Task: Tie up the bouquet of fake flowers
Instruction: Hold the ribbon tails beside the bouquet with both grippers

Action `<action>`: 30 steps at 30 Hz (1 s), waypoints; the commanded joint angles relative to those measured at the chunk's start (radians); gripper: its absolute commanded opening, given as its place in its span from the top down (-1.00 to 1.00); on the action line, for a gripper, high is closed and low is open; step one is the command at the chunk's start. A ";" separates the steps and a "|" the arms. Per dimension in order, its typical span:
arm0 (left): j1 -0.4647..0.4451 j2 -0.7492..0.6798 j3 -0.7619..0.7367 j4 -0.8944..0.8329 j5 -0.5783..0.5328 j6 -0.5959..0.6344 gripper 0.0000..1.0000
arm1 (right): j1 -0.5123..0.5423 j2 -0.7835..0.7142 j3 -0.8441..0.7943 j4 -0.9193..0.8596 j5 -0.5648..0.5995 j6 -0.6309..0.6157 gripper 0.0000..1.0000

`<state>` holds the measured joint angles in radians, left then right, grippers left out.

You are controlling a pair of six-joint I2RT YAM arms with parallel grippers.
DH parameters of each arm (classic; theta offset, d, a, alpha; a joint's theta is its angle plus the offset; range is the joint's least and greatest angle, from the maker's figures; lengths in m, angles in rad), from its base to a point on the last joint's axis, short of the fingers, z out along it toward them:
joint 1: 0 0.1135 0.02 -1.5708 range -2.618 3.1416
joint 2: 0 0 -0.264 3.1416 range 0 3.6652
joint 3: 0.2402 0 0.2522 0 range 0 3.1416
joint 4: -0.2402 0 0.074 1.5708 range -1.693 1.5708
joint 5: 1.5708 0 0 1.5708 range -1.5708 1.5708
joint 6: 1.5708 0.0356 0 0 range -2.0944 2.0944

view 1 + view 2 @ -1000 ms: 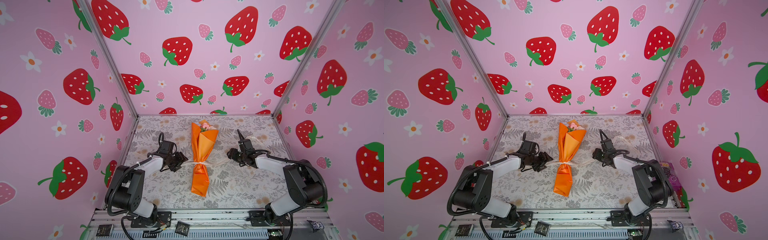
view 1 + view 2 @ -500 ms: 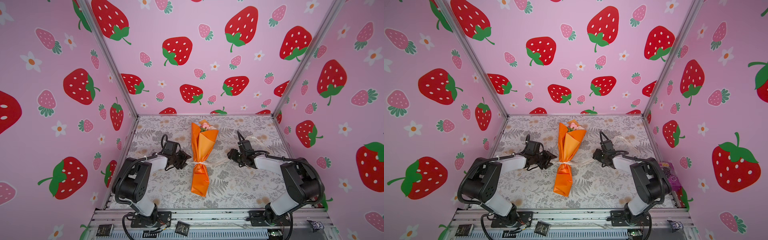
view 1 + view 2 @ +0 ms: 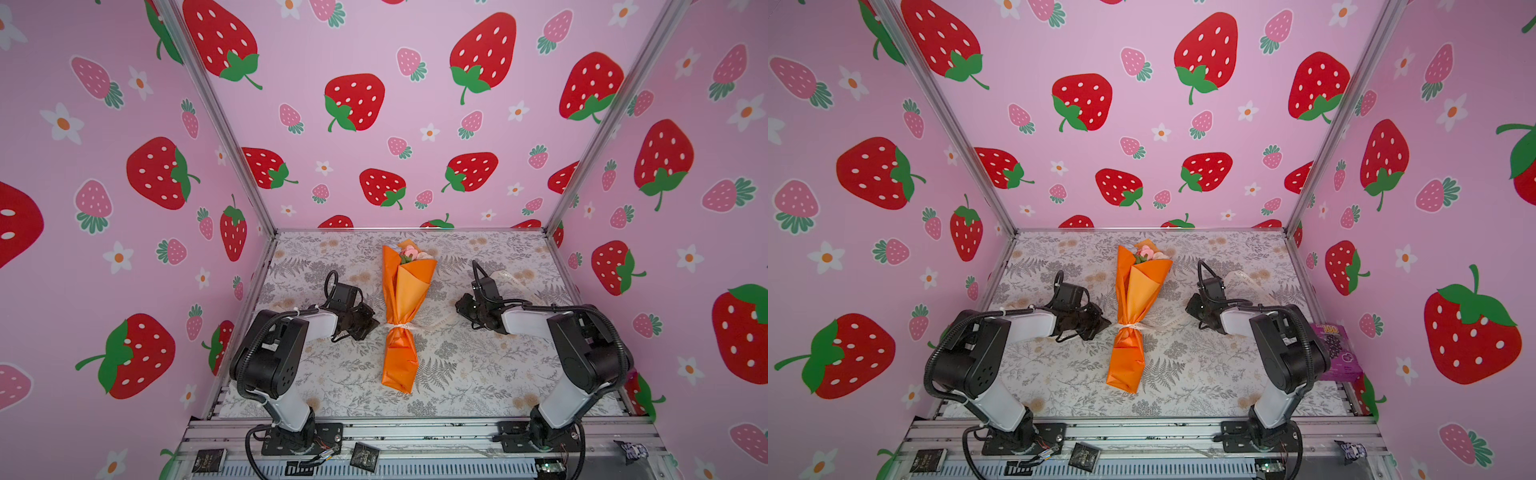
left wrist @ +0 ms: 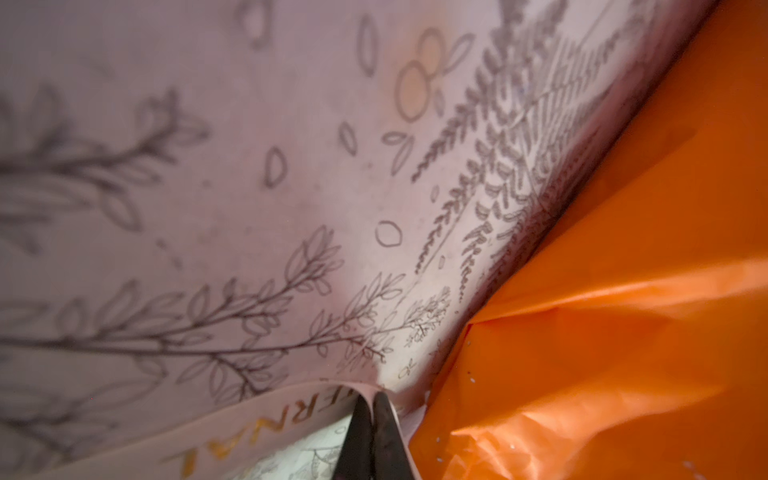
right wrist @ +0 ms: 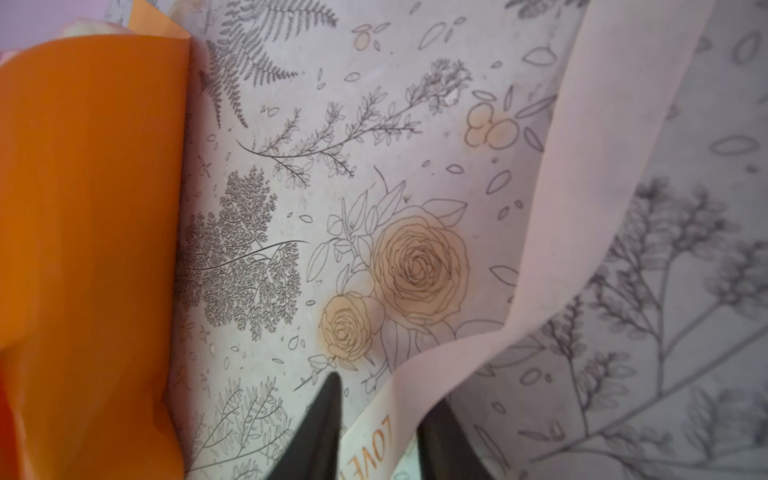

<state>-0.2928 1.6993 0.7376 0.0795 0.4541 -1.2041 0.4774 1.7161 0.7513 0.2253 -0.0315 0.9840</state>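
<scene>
Bouquet (image 3: 405, 303) lies mid-way along the bench (image 3: 478, 374) between the arms, cream ribbon (image 3: 400, 328) already cinched round its orange waist, left fingers (image 4: 361, 436) pressed together pinching one tail, right fingers (image 5: 324, 419) spread astride the other, so the final knot, I'd say, is yet to come.

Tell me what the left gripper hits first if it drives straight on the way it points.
Likely the bouquet of fake flowers, at its orange wrap by the ribbon tie; the left gripper aims there, depth unclear.

Left pincer (image 4: 371, 399) advanced toward bouquet of fake flowers (image 3: 405, 299), clamped shut on ribbon (image 4: 270, 419).
</scene>
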 commanded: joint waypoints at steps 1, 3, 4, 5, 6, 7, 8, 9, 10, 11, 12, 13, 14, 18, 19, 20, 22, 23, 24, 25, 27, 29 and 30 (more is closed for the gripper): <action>-0.005 0.020 0.011 0.032 0.011 -0.011 1.00 | -0.002 0.012 -0.040 0.012 0.060 0.059 0.87; -0.004 0.017 0.006 0.048 0.014 -0.010 1.00 | -0.006 -0.004 -0.042 0.012 0.090 0.048 1.00; -0.004 0.011 0.006 0.050 0.011 -0.001 1.00 | -0.007 -0.019 -0.040 0.011 0.116 0.032 1.00; -0.003 0.004 0.009 0.039 0.008 0.018 1.00 | -0.008 -0.035 -0.031 -0.005 0.140 0.010 1.00; -0.003 -0.008 0.014 0.021 -0.005 0.041 1.00 | -0.009 -0.048 -0.018 -0.023 0.164 -0.019 1.00; -0.003 -0.022 0.023 -0.020 -0.026 0.076 1.00 | -0.010 -0.064 -0.001 -0.060 0.200 -0.050 1.00; -0.003 -0.036 0.034 -0.063 -0.052 0.113 1.00 | -0.010 -0.078 0.011 -0.091 0.249 -0.082 1.00; -0.002 -0.049 0.042 -0.095 -0.071 0.146 1.00 | -0.011 -0.090 0.016 -0.109 0.285 -0.107 1.00; -0.002 -0.061 0.054 -0.140 -0.095 0.188 1.00 | -0.018 -0.102 0.015 -0.126 0.325 -0.131 1.00; -0.002 -0.072 0.062 -0.177 -0.120 0.225 1.00 | -0.033 -0.114 0.013 -0.137 0.338 -0.154 1.00; -0.002 -0.083 0.064 -0.200 -0.139 0.253 1.00 | -0.044 -0.122 0.013 -0.148 0.349 -0.175 1.00; -0.001 -0.093 0.064 -0.220 -0.160 0.273 1.00 | -0.057 -0.130 0.014 -0.160 0.366 -0.198 1.00; 0.001 -0.101 0.061 -0.232 -0.171 0.289 1.00 | -0.069 -0.138 0.017 -0.171 0.381 -0.221 1.00; 0.004 -0.114 0.046 -0.258 -0.202 0.346 1.00 | -0.103 -0.166 0.022 -0.193 0.417 -0.280 1.00; 0.006 -0.115 0.044 -0.270 -0.215 0.359 1.00 | -0.106 -0.172 0.025 -0.204 0.436 -0.296 1.00; 0.006 -0.120 0.038 -0.283 -0.235 0.367 1.00 | -0.108 -0.178 0.030 -0.215 0.459 -0.309 1.00; 0.006 -0.130 0.026 -0.301 -0.271 0.382 1.00 | -0.112 -0.184 0.037 -0.234 0.501 -0.337 1.00; 0.005 -0.134 0.023 -0.312 -0.288 0.392 1.00 | -0.118 -0.185 0.043 -0.247 0.521 -0.348 1.00; 0.005 -0.137 0.023 -0.323 -0.300 0.404 1.00 | -0.121 -0.189 0.045 -0.257 0.537 -0.359 1.00; 0.005 -0.137 0.029 -0.345 -0.310 0.418 1.00 | -0.128 -0.193 0.046 -0.264 0.556 -0.371 1.00; 0.006 -0.138 0.038 -0.376 -0.344 0.445 1.00 | -0.148 -0.208 0.048 -0.280 0.593 -0.392 1.00; 0.005 -0.137 0.037 -0.389 -0.340 0.466 1.00 | -0.179 -0.236 0.041 -0.289 0.596 -0.404 1.00; 0.004 -0.137 0.036 -0.396 -0.332 0.472 1.00 | -0.187 -0.252 0.037 -0.289 0.605 -0.413 1.00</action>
<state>-0.3149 1.5665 0.7727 -0.1436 0.2882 -0.7982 0.3717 1.5143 0.7803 -0.0132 0.3447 0.6228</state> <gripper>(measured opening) 0.040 0.046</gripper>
